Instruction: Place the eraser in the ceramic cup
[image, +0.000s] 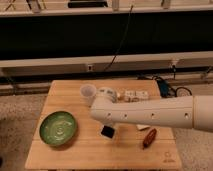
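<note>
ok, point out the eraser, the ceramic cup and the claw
eraser (108, 133): camera view, middle of its black face.
ceramic cup (87, 93): camera view, front of its white wall.
claw (106, 127): camera view, under the arm's end, right over the eraser.

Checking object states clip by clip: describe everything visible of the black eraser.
The flat black rectangular eraser is a dark block under the end of the white arm, where the pincer reaches it. It sits over the wooden table, beside the green plate, apart from it, in front of the white ceramic cup.
</note>
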